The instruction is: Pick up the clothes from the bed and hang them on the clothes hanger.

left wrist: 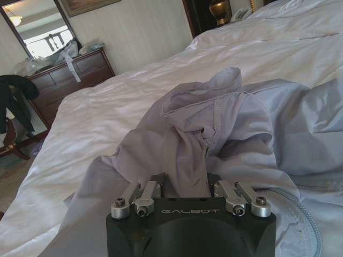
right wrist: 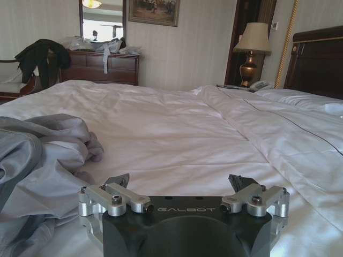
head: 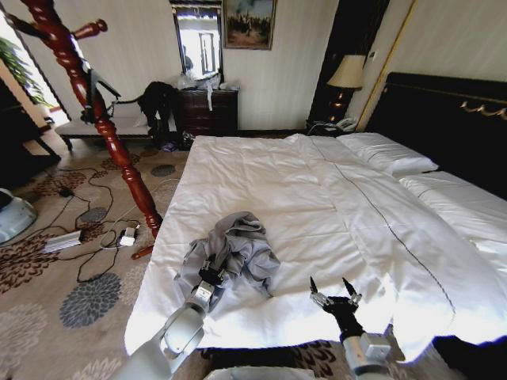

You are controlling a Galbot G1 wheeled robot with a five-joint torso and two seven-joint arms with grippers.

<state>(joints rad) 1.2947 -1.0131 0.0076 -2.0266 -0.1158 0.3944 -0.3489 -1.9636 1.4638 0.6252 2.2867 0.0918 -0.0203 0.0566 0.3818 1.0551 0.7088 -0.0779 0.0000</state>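
Pickup step: left gripper (head: pixel 211 275), jaws closing on the crumpled grey-blue shirt (head: pixel 238 249) at the white-duveted bed's (head: pixel 317 206) seven o'clock, should lift next; right gripper (head: pixel 334 291) gapes empty.

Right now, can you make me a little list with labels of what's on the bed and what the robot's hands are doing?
shirt: grey-blue, crumpled in a heap near the foot of the bed
left gripper: at the shirt, a fold of cloth between its fingers
right gripper: open over bare duvet beside the shirt, holding nothing
coat stand: reddish wood, leaning by the bed's left side
hung up yet: no
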